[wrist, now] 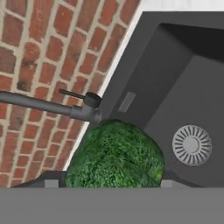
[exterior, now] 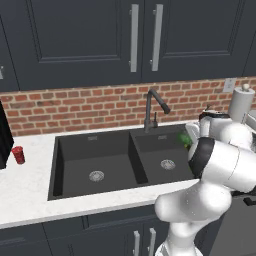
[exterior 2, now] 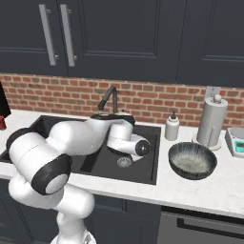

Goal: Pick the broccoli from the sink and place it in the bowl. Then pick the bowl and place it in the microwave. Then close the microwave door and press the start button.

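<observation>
broccoli (wrist: 114,154) btwn end effector (wrist: 106,183) tips

One broccoli (wrist: 114,155), one bowl (exterior 2: 192,160), one two-basin sink (exterior: 115,160), one faucet (exterior: 152,107), two drains (exterior: 96,175).

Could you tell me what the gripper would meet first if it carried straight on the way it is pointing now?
Most likely the sink: in the hand view the broccoli already sits between the gripper's fingertips, with the sink wall and faucet behind it. Whether the fingers already touch the floret cannot be told.
</observation>
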Robot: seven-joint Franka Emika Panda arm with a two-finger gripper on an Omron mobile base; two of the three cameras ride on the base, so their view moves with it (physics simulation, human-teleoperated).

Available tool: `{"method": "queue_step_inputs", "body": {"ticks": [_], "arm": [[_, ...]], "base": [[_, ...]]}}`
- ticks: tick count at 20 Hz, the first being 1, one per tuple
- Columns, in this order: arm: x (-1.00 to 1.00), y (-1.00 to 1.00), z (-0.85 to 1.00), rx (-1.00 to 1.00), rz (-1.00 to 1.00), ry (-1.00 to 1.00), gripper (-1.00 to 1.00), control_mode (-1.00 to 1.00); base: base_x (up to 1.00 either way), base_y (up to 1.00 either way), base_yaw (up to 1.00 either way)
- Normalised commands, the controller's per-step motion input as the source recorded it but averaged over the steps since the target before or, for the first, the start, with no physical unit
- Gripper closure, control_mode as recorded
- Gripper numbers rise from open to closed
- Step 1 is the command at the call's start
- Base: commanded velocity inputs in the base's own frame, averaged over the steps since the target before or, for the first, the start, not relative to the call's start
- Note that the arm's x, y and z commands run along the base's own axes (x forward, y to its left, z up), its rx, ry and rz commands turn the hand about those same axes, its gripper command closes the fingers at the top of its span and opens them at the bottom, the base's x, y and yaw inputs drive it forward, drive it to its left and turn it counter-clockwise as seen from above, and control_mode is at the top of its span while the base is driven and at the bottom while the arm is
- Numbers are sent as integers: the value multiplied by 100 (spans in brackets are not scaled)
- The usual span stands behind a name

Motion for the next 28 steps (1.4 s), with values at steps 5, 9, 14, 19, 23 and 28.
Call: {"method": "queue_step_inputs", "body": {"ticks": [5, 9, 14, 19, 23, 28], "arm": [[-84, -40, 100, 6, -6, 0, 100, -100], [-85, -28, 96, 0, -5, 0, 100, -100], [-85, -24, 91, 0, -2, -3, 100, -100], [-87, -15, 33, -13, -4, 0, 100, -100], [-71, 0, 21, -29, -9, 1, 100, -100], [-55, -7, 36, -30, -10, 10, 100, -100]], "base": [[0, 0, 0], [0, 0, 0], [0, 0, 0], [0, 0, 0], [0, 0, 0], [0, 0, 0]]}}
